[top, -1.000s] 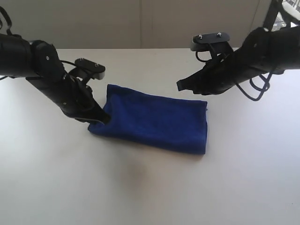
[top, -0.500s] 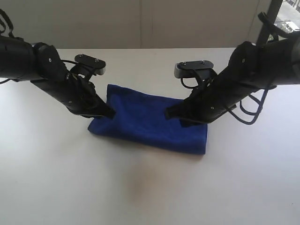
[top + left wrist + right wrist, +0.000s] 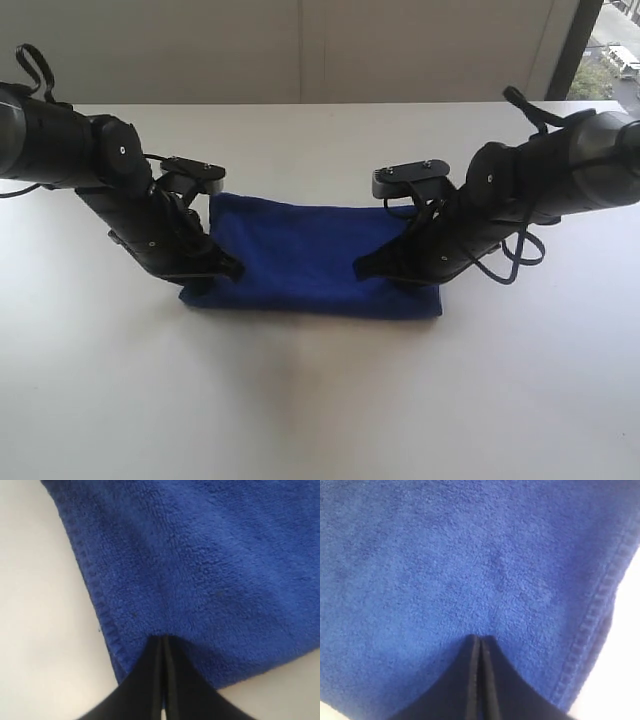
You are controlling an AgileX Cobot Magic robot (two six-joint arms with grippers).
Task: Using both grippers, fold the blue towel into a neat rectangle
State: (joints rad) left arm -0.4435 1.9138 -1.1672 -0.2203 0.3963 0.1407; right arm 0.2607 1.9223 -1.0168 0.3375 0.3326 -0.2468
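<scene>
Left gripper and right gripper, both clenched, are pressing tips onto the blue towel I'm watching, midway between the table's side edges.

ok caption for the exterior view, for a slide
Shut left pincer and shut right pincer, tips on the blue towel

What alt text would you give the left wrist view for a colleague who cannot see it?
The left gripper, shut to a thin black wedge, touches the blue towel near its stitched edge. The towel fills most of the frame, with white table showing beside that edge.
</scene>
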